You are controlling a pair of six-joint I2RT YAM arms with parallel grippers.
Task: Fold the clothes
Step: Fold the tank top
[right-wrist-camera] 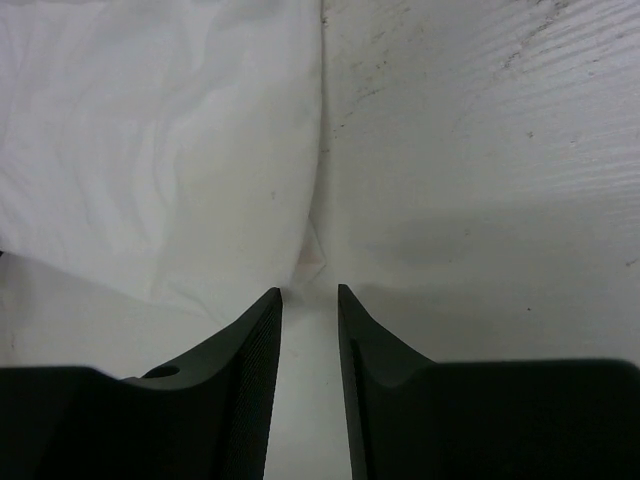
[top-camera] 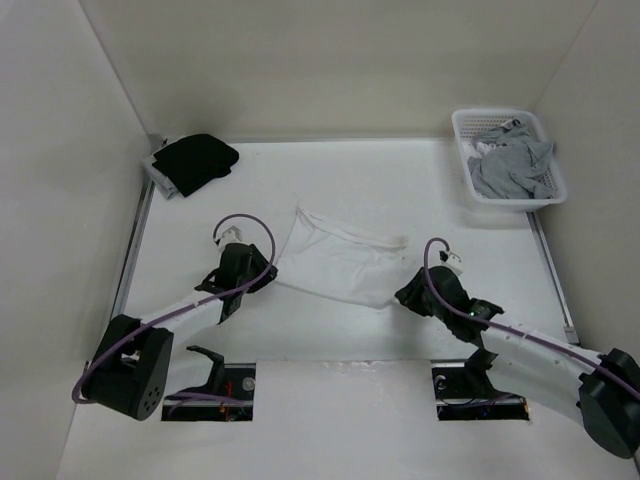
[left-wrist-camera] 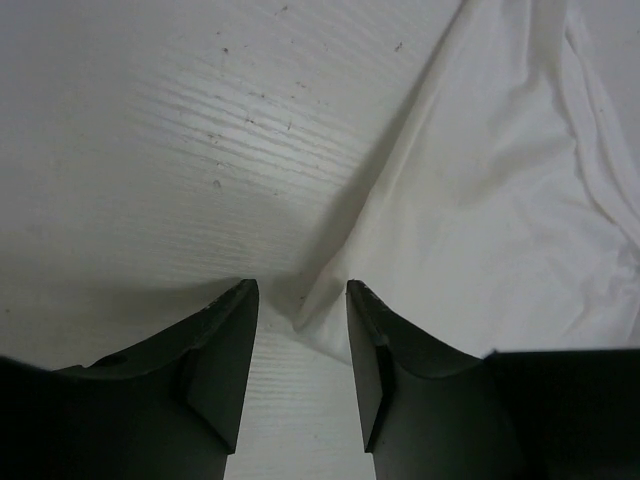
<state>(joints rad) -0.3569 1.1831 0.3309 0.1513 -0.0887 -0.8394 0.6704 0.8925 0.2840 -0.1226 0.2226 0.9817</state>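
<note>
The clothes, a white thin top (top-camera: 340,262), lie spread in a rough folded shape on the table between my two arms. My left gripper (top-camera: 263,281) rests at its left lower corner. In the left wrist view that gripper (left-wrist-camera: 300,292) is open, and the corner of the white fabric (left-wrist-camera: 480,200) lies on the table just between its fingertips, unclamped. My right gripper (top-camera: 404,296) sits at the garment's right lower corner. It is open (right-wrist-camera: 310,293), with the cloth's edge (right-wrist-camera: 160,150) ending just ahead of its tips.
A black garment (top-camera: 195,160) lies at the back left corner. At the back right stands a white basket (top-camera: 500,112) holding a grey garment (top-camera: 512,165). White walls enclose the table on three sides.
</note>
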